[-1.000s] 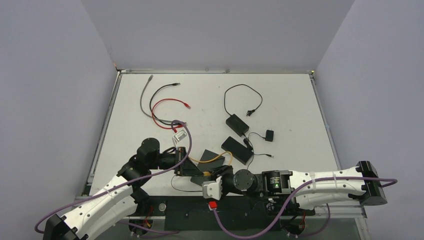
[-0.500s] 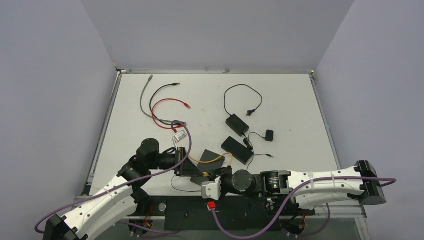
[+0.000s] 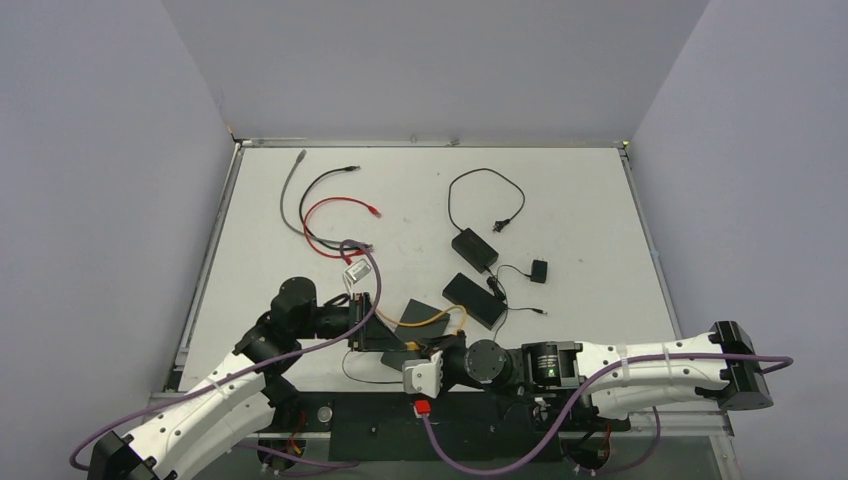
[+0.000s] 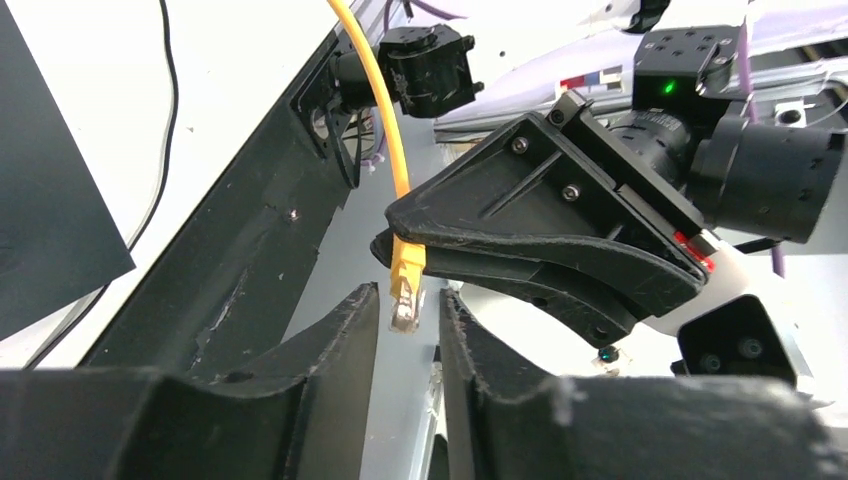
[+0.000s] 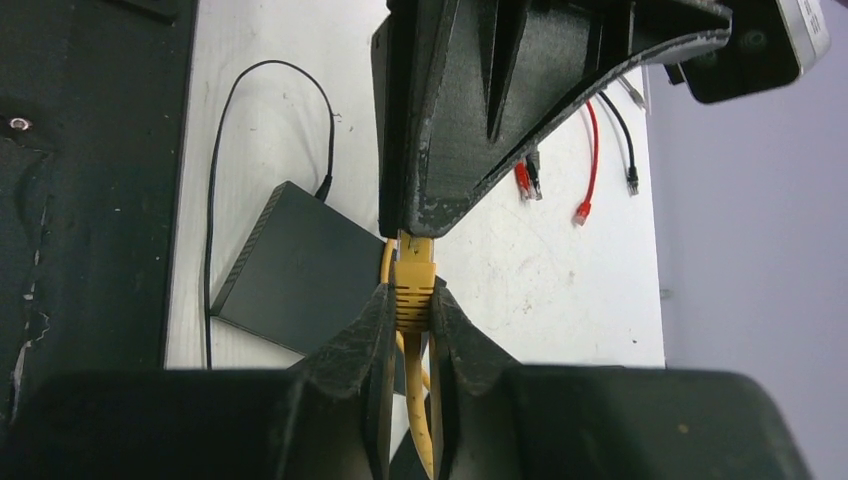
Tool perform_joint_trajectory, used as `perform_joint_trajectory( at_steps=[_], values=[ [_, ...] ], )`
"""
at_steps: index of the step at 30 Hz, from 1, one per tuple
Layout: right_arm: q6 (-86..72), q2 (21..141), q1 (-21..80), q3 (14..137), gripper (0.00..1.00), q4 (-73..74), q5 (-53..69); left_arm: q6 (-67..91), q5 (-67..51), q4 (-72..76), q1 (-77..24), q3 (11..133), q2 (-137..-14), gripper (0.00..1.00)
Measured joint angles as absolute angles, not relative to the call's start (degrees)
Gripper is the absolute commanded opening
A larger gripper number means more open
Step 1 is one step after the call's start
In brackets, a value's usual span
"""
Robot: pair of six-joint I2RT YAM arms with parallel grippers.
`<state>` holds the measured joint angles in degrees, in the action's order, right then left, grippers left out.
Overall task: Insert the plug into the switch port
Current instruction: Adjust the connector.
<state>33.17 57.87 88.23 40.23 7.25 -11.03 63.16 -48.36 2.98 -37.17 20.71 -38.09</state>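
Right wrist view: your right pincer (image 5: 412,302) is clenched on the yellow plug (image 5: 413,280), over the near edge of the counter (image 5: 560,270). The left pincer (image 4: 408,297) is released, jaws slightly apart w/ the plug tip between them, not touching. Looks like a regrip/hand-over step; plug's not inserted yet. Next: open left wider and carry the plug away with the right. Can't tell if the black box (image 5: 290,265) is the target.

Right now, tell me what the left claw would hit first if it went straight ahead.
The yellow plug: its tip hangs at the mouth of the left claw, pinched by the right claw. Just behind it, probably, come the right claw's fingers.
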Motion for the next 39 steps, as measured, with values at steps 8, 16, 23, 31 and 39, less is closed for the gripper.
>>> perform_joint_trajectory(
  at_steps=[8,16,23,31,39],
  values=[
    [31.7,55.2,87.8,39.2,0.0,7.3,-21.5,61.8,-48.2,1.5,-31.6,20.8,-35.3,0.47],
    [32.1,46.8,85.0,39.1,0.0,7.4,-38.2,60.3,-48.3,-2.0,-25.2,20.9,-32.4,0.51],
    [28.6,43.6,78.1,40.1,0.0,14.6,-51.1,58.8,-48.2,-3.3,-24.9,20.9,-33.2,0.51],
    [14.8,47.7,73.3,40.4,0.0,24.7,-47.5,57.8,-46.0,-3.3,-24.9,20.2,-35.8,0.51],
    [-2.3,56.2,71.5,40.7,0.0,27.7,-36.1,57.6,-42.8,-3.7,-24.9,19.7,-37.3,0.51]
  ],
)
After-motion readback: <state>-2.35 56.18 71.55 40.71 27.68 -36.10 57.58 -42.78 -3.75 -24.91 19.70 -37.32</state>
